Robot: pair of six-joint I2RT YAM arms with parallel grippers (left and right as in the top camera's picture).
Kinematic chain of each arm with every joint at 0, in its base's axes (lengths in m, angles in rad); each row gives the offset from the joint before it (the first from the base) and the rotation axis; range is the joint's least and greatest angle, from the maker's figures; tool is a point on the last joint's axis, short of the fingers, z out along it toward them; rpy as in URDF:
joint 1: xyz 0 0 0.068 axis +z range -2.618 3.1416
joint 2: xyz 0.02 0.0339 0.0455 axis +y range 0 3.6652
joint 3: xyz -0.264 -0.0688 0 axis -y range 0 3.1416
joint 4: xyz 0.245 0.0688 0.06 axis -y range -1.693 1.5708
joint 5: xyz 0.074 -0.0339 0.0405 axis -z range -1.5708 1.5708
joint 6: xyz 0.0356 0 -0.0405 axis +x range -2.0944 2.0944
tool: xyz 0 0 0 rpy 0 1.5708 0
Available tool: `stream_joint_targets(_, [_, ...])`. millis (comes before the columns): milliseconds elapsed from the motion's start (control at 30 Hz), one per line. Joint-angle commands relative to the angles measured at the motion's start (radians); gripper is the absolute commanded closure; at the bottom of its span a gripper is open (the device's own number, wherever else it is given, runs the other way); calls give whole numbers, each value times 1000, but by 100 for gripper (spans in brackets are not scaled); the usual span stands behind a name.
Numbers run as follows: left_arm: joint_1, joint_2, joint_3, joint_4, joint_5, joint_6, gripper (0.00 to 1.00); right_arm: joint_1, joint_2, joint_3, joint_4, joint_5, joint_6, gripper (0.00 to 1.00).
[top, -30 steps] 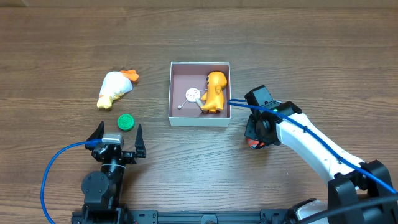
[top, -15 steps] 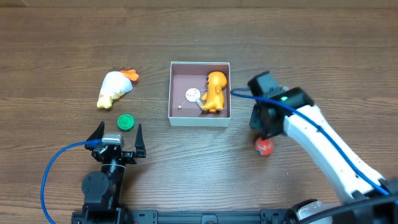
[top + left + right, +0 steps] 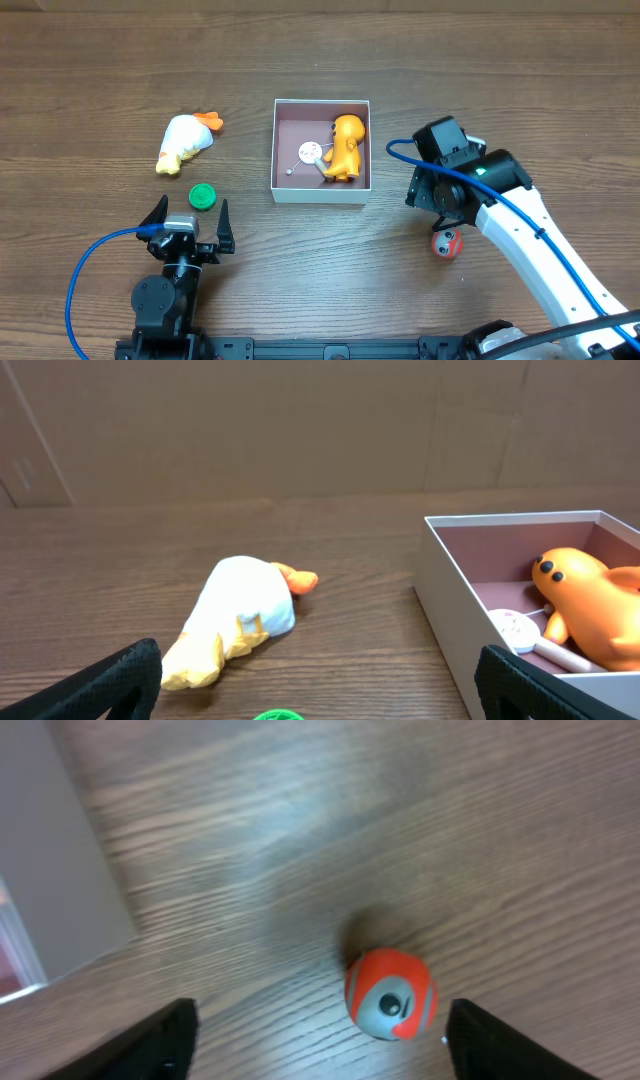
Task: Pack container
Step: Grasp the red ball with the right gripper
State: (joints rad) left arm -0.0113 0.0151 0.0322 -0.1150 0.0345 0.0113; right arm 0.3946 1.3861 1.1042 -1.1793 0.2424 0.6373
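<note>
Container (image 3: 320,193): middle of the table (image 3: 100,60), an orange toy (image 3: 346,146) lying inside by its right wall.
Right gripper (image 3: 322,1025): fingers spread wide over a red-grey ball (image 3: 390,994), apparently not touching it.
Left gripper (image 3: 190,210): fingers wide apart, holding nothing.

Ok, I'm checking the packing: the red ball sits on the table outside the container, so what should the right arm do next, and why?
Probably lower the right gripper over the red ball and close on it. Its jaws stand open and empty, and the ball lies on the table just ahead of its fingers, outside the container.
</note>
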Motion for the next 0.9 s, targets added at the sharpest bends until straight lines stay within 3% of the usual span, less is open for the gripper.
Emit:
stream_joint_targets(0, [7, -11, -8, 3, 14, 19, 0, -52, 5, -102, 44, 0, 26, 14])
stream_joint_targets(133, [7, -11, -8, 3, 14, 19, 0, -135, 5, -175, 82, -2, -15, 12])
stream_joint_targets(333, [7, -11, -8, 3, 14, 19, 0, -224, 6, -242, 207, -140, -237, 12])
stream_joint_targets(867, [7, -11, -8, 3, 14, 19, 0, -233, 198, -249, 444, -166, -280, 9])
